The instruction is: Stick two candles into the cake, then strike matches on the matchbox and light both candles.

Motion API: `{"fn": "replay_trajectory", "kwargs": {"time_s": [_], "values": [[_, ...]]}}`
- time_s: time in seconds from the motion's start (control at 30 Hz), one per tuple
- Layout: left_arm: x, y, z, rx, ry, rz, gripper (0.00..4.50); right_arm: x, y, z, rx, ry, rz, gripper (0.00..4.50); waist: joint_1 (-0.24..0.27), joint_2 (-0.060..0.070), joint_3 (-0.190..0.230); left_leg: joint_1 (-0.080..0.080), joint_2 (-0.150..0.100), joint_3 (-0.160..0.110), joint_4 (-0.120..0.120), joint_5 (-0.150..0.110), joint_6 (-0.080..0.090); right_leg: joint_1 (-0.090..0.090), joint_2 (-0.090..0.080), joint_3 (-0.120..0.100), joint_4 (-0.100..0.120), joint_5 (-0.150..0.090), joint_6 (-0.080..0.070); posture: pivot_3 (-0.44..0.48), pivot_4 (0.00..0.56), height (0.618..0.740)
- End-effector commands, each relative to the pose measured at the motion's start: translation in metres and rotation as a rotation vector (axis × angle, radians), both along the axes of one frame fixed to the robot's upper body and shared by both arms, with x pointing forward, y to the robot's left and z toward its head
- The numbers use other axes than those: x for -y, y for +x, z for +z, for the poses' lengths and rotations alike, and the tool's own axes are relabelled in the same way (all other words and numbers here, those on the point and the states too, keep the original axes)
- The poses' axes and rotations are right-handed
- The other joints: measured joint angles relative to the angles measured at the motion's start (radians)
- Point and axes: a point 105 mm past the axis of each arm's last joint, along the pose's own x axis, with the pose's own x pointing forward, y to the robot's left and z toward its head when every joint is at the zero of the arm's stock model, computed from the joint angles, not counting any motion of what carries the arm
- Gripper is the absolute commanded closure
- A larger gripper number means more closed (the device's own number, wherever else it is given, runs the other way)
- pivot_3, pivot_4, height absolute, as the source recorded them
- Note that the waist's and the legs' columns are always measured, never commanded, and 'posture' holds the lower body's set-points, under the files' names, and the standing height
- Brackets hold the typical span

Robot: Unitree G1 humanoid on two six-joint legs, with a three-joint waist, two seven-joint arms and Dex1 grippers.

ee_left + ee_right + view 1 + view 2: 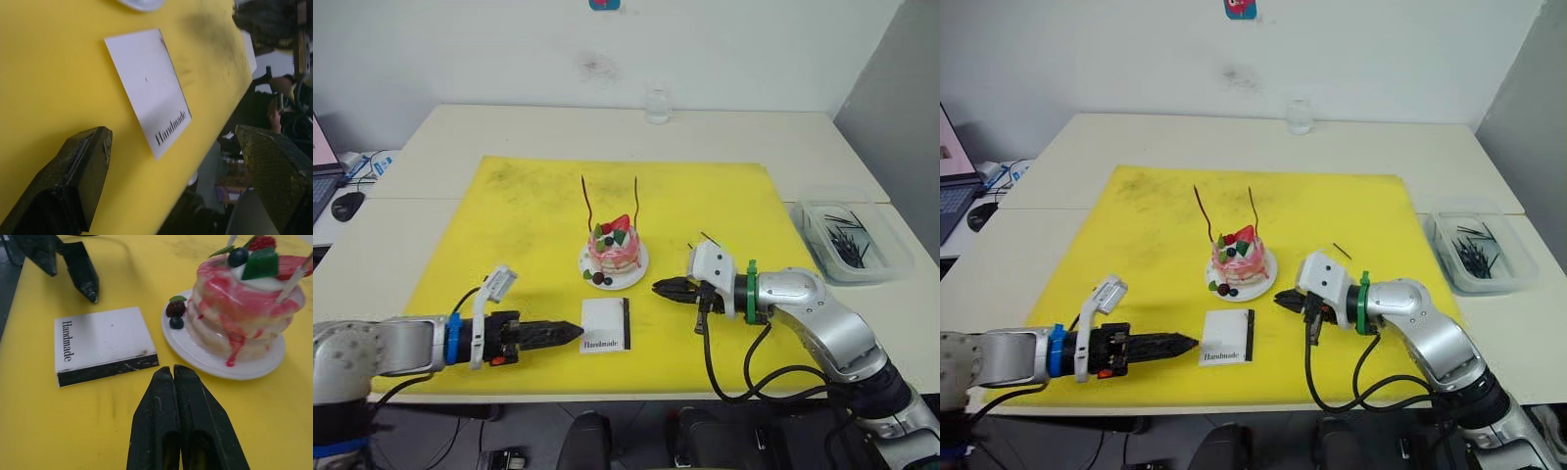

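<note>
Clear bin [891, 257] of dark matches [847, 245]

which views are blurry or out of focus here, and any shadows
Left wrist view: the left hand fingers loom soft and blurred, the matchbox print reads clearly. Right wrist view: the right hand and cake look fairly sharp. Eye views: even lighting, soft shadows under both hands on the yellow mat.

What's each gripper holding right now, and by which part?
Nothing visible. The left gripper has its fingers open, short of the matchbox. The right gripper has its fingers shut together with no match visible between them.
</note>
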Motion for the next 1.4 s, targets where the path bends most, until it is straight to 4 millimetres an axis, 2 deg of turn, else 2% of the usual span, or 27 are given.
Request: {"fn": "replay_trajectory", "kwargs": {"time_s": [0.03, 0.3, 0.67, 1.03, 1.4], "values": [[0.001, 0.009, 0.003, -0.002, -0.017, 0.026, 0.0, -0.005, -0.005, 0.0, 0.024, -0.049, 0.046, 4.43, 0.0, 0.0, 0.0, 0.0, 0.0, 0.0, 0.0, 0.0, 0.0, 0.0, 0.0, 0.0, 0.0, 0.0, 0.0, 0.0, 0.15, 0.729], [0.018, 0.008, 0.0, -0.026, -0.046, -0.026, 0.0, -0.007, -0.002, -0.019, -0.009, -0.118, 0.046, 4.43, 0.001, 0.0, 0.0, 0.0, 0.0, 0.0, 0.001, 0.0, 0.0, 0.001, 0.0, 0.0, 0.001, 0.0, 0.0, 0.0, 0.15, 0.729], [0.029, 0.01, -0.013, -0.053, -0.043, -0.021, 0.0, -0.02, 0.001, -0.038, -0.039, -0.188, 0.088, 4.43, 0.003, 0.0, 0.0, 0.001, -0.001, 0.0, 0.002, 0.0, 0.0, 0.002, -0.002, 0.0, 0.0, 0.001, 0.001, 0.0, 0.15, 0.729], [0.036, 0.007, -0.018, -0.062, -0.048, -0.032, 0.0, -0.041, -0.007, -0.043, -0.074, -0.149, 0.136, 4.43, 0.004, 0.0, -0.001, 0.002, -0.001, -0.001, 0.002, 0.0, 0.0, 0.004, -0.002, 0.0, 0.0, 0.001, 0.001, 0.0, 0.15, 0.729], [0.042, 0.003, -0.021, -0.063, -0.058, -0.04, 0.0, -0.053, -0.007, -0.041, -0.083, -0.117, 0.155, 4.43, 0.003, 0.0, -0.001, 0.002, -0.001, -0.001, 0.002, 0.0, 0.0, 0.004, -0.002, 0.0, 0.0, 0.001, 0.001, 0.0, 0.15, 0.729]]}}
